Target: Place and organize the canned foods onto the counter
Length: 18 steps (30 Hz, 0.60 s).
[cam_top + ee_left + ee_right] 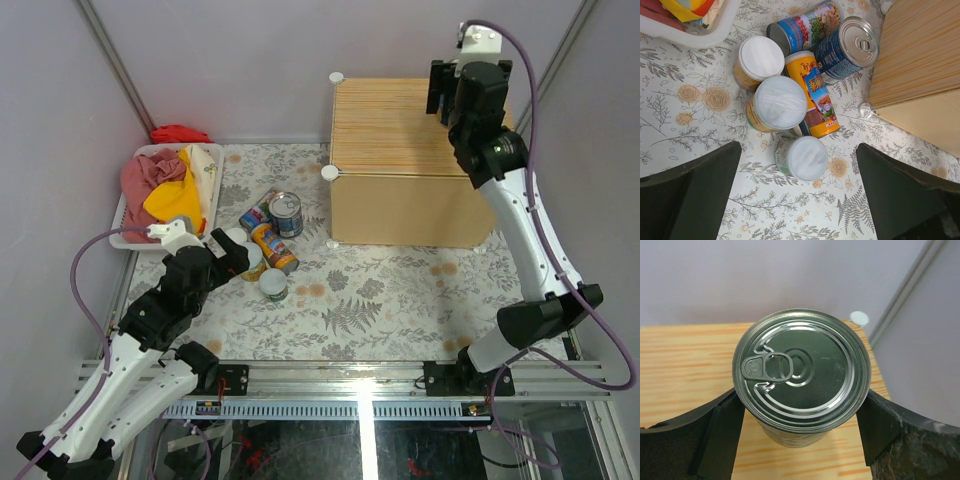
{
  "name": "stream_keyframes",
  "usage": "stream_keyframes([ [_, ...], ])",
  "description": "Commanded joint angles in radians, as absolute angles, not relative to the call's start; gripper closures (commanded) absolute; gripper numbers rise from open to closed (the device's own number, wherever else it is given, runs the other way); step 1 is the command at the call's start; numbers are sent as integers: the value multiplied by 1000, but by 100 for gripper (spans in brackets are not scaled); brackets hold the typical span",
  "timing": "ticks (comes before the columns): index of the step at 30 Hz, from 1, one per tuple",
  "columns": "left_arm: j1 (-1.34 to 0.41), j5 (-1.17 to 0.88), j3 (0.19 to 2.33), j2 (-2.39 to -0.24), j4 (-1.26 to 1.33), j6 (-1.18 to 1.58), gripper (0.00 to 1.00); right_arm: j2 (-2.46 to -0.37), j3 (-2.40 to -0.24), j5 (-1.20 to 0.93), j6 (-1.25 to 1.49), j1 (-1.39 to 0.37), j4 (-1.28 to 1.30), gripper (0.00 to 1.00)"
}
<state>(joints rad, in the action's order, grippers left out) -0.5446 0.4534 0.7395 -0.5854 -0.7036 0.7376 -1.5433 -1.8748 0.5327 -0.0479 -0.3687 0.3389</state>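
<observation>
Right wrist view had the right gripper (800, 432) clamped on a silver-topped tin (802, 372). One dark finger (722, 432) was pressed against each side of its wall, and the pull-tab lid faced the camera. Directly beneath the tin lay the wood-grain top of the counter (685, 360); whether the tin's base touched the wood could not be told. Beyond the tin and slightly to the right, a white knob (859, 317) marked a corner of the counter.

The left gripper (800, 197) stood wide open with nothing in it, above the flowered tablecloth (690, 110). Just ahead of its fingertips, in line with the gap between them, a short pale-lidded can (807, 157) stood upright. Past that and a little to the left stood the nearer jar (780, 102), orange-yellow with a white lid, and the farther jar (761, 57) of the same kind was just beyond it. A slim multicoloured can (817, 100) lay on its side against the right of the nearer jar. Farther ahead to the right, a dark blue tin (850, 47) stood upright with its silver top showing. A second blue-labelled tin (807, 27) lay on its side just left of it. Far ahead to the left was the white basket (715, 30), holding a yellow cloth (687, 7)
</observation>
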Motion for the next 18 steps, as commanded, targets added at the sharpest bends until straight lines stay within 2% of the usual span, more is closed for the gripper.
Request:
stream_keyframes([
  [1,-552,458,763,-591,-657,729,0,-1582,-2062,481,-1,-263,186,100],
  [4,-552,454,764,-609,-647,715,0,-1664,-2167,479,17,-202,242,100],
  [10,-553,449,763,-646,-607,686,0,-1775,-2246,450,72,-103,240,100],
  [18,-552,447,758,-700,-546,645,0,-1912,-2378,450,71,-77,230,100],
])
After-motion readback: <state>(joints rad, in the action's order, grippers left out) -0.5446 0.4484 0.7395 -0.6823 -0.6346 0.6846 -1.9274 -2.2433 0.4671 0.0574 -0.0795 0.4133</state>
